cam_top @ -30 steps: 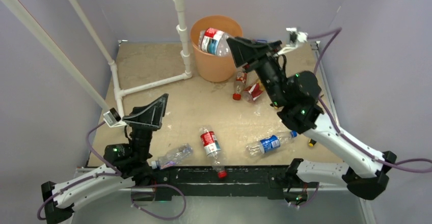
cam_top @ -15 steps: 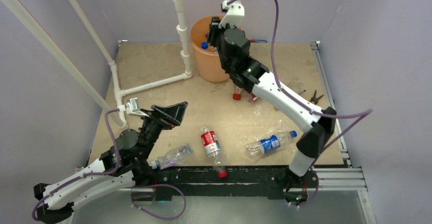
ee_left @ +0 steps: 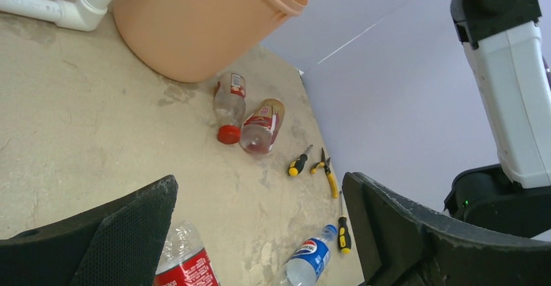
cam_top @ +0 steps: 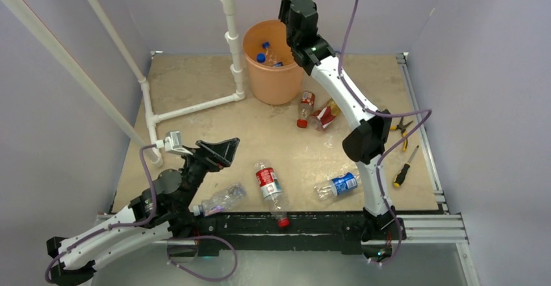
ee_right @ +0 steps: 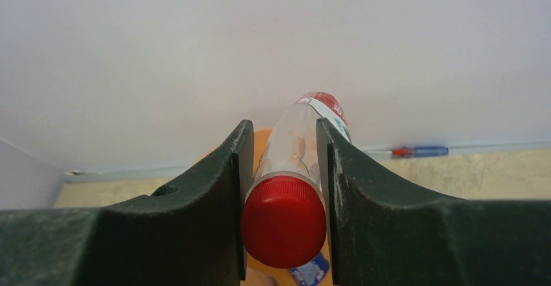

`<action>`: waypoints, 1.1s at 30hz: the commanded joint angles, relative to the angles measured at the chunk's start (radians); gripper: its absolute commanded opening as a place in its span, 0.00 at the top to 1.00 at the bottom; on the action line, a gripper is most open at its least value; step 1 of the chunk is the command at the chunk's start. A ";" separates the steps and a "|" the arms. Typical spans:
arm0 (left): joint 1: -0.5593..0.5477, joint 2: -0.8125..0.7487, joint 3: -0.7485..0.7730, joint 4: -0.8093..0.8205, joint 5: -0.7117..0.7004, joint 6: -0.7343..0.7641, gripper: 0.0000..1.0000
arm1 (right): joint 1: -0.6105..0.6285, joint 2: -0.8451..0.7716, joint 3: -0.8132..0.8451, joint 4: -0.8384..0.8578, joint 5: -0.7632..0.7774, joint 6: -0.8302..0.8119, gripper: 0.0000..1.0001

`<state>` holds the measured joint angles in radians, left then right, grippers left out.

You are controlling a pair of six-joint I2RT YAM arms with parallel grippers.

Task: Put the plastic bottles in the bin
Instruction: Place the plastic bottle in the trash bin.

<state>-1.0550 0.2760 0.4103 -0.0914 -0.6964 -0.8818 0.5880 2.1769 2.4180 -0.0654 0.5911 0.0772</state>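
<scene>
Pale wall behind, red-capped bottle [ee_right: 295, 153] lengthwise in right pincer [ee_right: 282, 125], cap nearest wrist.

Robotics lab test cell
Plain walls [cam_top: 494, 71] enclose a worn tabletop [cam_top: 188, 84], white pipe frame [cam_top: 195, 107] and scattered hand tools [cam_top: 397, 181].
</scene>
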 commanded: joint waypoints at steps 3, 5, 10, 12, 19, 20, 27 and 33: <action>0.001 0.047 -0.013 0.027 0.001 0.013 0.01 | -0.014 0.021 -0.017 0.015 -0.060 -0.018 1.00; 0.001 0.060 -0.017 0.045 0.009 0.022 0.00 | -0.015 0.025 -0.037 0.029 -0.074 -0.008 1.00; 0.001 0.088 -0.018 0.062 0.025 0.024 0.01 | -0.015 0.024 -0.112 0.083 -0.103 0.013 1.00; 0.001 0.096 -0.021 0.062 0.026 0.018 0.01 | -0.015 0.035 -0.123 0.082 -0.112 0.022 1.00; 0.001 0.116 -0.039 0.076 0.039 -0.006 0.01 | -0.014 0.061 -0.176 0.096 -0.156 0.053 1.00; 0.001 0.119 -0.039 0.076 0.040 -0.008 0.01 | -0.015 0.072 -0.170 0.086 -0.164 0.056 1.00; 0.001 0.148 -0.049 0.076 0.052 -0.024 0.01 | -0.014 0.135 -0.148 0.041 -0.211 0.072 1.00; 0.001 0.154 -0.062 0.076 0.057 -0.036 0.01 | -0.014 0.151 -0.193 0.048 -0.242 0.101 1.00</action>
<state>-1.0550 0.4274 0.3607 -0.0463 -0.6552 -0.8993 0.5701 2.3249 2.2448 -0.0128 0.3965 0.1432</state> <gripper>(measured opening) 0.993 0.405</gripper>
